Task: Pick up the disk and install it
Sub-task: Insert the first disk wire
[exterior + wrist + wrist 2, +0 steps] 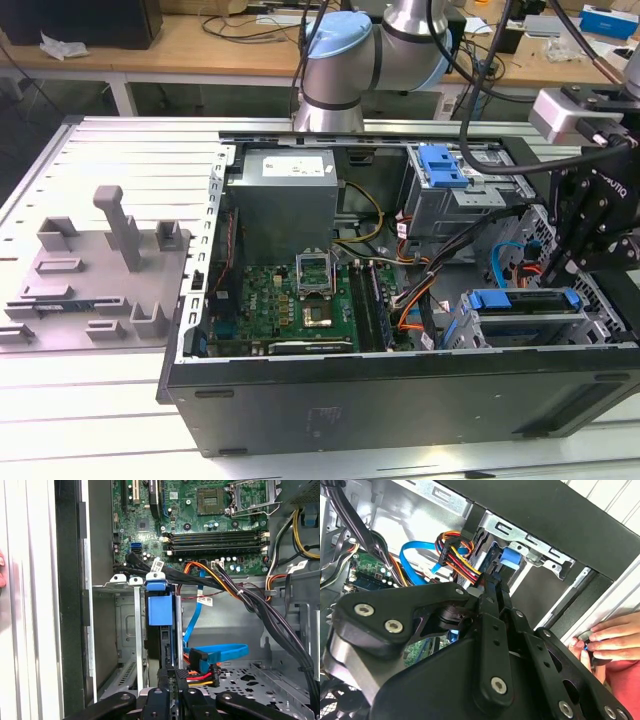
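At the exterior view's left a grey moulded fixture (95, 270) lies idle on the tabletop (80, 400). Beside it the open computer case (400, 395) lies on its side, so its bays can be reached from above. Toward the exterior view's right the disk (522, 314) sits in the nearer drive cage (605, 300), its blue carrier rail apparently guiding it between the cage walls. Farthest to that side, the hand (171, 676) lines up with the disk's end in the first wrist view, probably to steer it along the slot; whether it is clenched on the disk or released cannot be told.
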